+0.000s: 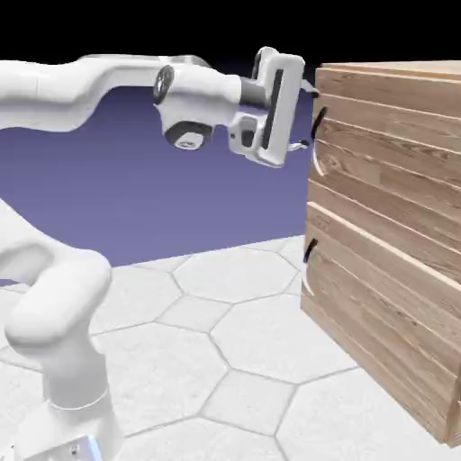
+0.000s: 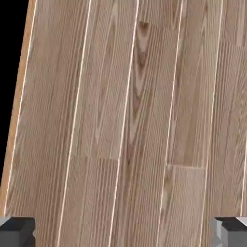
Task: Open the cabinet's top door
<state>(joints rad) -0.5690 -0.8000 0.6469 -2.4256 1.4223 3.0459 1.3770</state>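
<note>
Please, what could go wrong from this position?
The end effector is open near the upper handle. Its fingertips might press on the planks of the top door instead of closing around the handle. Also, the hand view shows wood but no handle between the fingertips, so alignment is hard to check there and the grip could miss.

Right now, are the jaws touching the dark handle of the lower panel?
Apart: the exterior view shows the jaws well above the lower handle, a clear gap between.

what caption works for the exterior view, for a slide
White robot arm's open two-finger gripper at the dark curved upper handle of a closed light-brown wood-plank cabinet
</note>
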